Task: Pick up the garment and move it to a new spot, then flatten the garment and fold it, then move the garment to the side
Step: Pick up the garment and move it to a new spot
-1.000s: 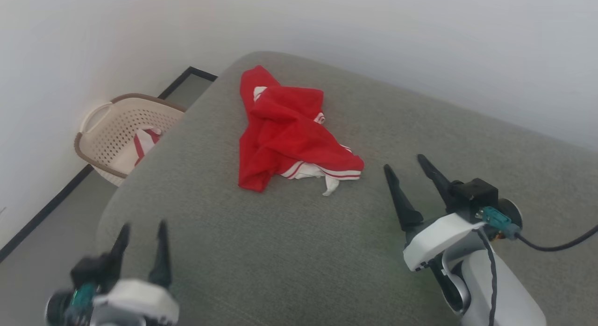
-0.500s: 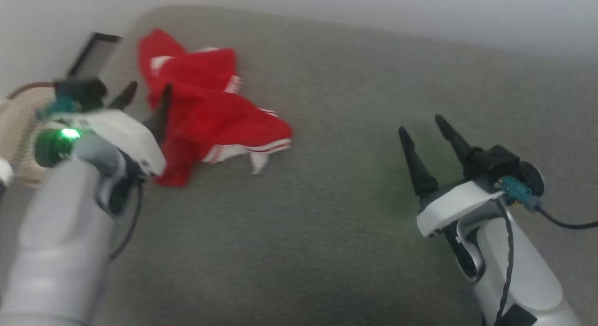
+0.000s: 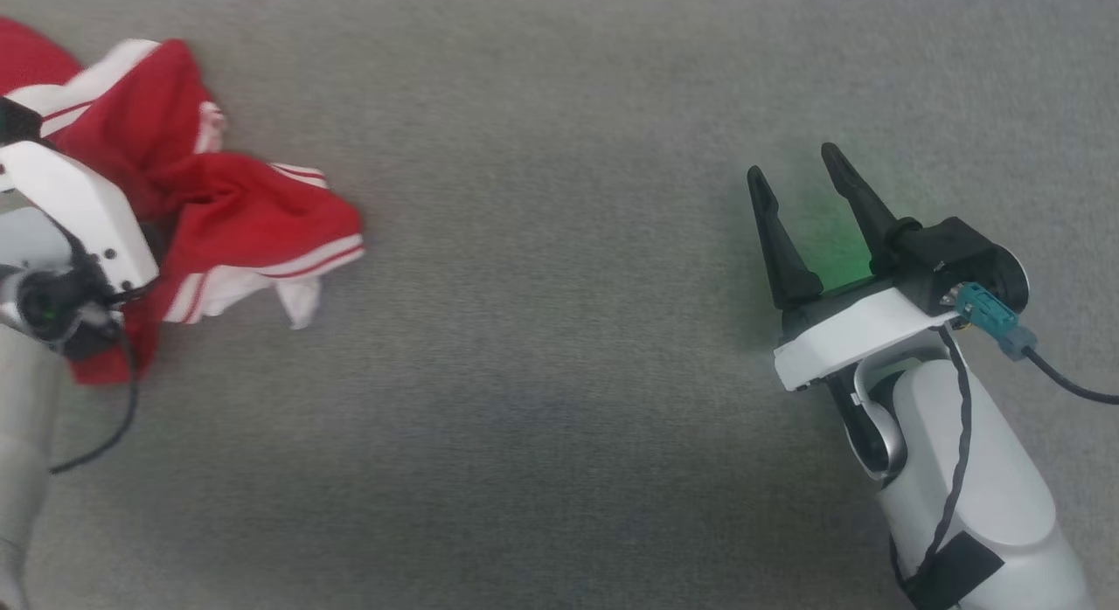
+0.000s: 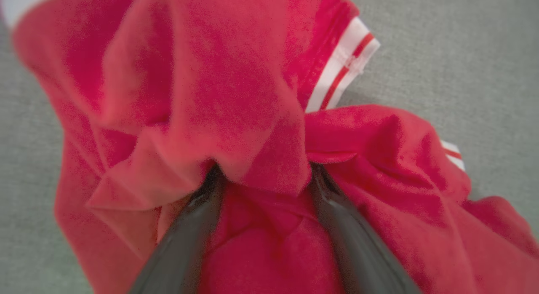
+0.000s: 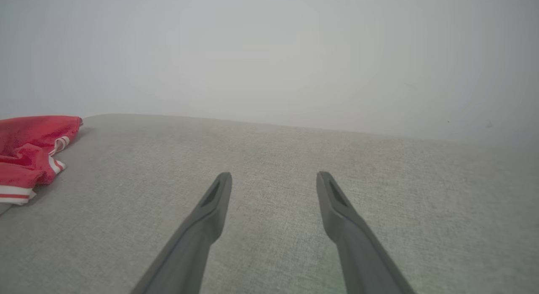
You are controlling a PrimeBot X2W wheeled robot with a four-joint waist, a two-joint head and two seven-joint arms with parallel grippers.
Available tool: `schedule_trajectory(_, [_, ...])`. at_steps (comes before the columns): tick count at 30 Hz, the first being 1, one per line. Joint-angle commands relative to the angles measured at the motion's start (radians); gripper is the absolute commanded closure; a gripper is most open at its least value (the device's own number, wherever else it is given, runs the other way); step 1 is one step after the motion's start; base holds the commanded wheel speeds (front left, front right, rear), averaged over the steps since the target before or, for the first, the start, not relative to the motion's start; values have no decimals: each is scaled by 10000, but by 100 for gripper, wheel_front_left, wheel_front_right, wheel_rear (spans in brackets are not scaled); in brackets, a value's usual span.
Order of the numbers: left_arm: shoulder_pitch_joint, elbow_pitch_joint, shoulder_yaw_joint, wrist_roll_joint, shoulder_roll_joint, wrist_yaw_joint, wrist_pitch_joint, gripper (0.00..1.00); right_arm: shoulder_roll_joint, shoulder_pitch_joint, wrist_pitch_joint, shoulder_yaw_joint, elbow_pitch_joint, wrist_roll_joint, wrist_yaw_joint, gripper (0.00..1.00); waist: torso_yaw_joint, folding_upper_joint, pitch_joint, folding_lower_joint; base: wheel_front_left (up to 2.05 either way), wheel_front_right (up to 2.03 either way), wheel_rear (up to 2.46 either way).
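Far left: records left gripper [image 4: 265,180] now down in the garment [image 3: 236,217], against a position a second ago low at the near edge and well apart from it. Finds fingers [image 4: 189,231] spread wide, tips under a red fold, a bunch of cloth between them, no pinch yet. Judges the approach done and closing on that bunch the next step of the pickup; nothing lifted, flattened or folded so far. Places garment crumpled on the grey cushion [image 3: 559,348] at the left edge of the head view, striped trim [image 3: 306,260] and a white tip toward the middle. Puts the shift of the whole head view down to camera motion, not to travel of the garment. Flags risk of a thin grip on the top fold alone. Middle: bare cushion. Right: finds right gripper [image 3: 793,162] in much the same place in that view as before, wide open, holding nothing, over the cushion, well apart from the garment; garment off to its left in the right wrist view, pale wall [image 5: 269,54] beyond.
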Motion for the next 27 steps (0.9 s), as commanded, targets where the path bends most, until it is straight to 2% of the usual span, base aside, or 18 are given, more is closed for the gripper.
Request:
schedule_trajectory(1, [-71,183,-92,-54,-4,-17,212,0,47,-105,-19,-3,-39,-87,1,0,-485,0,521,-1,0,0,0])
schedule_trajectory(9, [19,981,-629,-496,-233,6,1027,0,156,-303,-16,7,-299,-129,1,0,-842,0,930,-1,0,0,0])
schedule_trajectory(10, [51,991,-696,-549,-275,6,1040,24,174,-320,-16,27,-325,-136,1,0,-857,0,907,-1,0,0,0])
schedule_trajectory(12, [121,980,-761,-676,-297,4,884,98,204,-327,-16,59,-394,-135,1,0,-849,0,813,-1,0,0,0])
schedule_trajectory(15, [136,817,-847,-772,-209,-39,466,100,224,-248,-16,62,-413,-130,1,0,-776,0,563,-1,0,0,0])
schedule_trajectory(19, [-87,524,-1049,-510,196,-42,-753,100,236,-38,-16,10,-311,-89,1,0,-639,0,61,-1,0,0,0])
schedule_trajectory(27, [-413,-1171,-2468,77,878,-18,-2778,100,320,331,-16,-163,-258,168,1,0,-812,0,-854,-1,0,0,0])
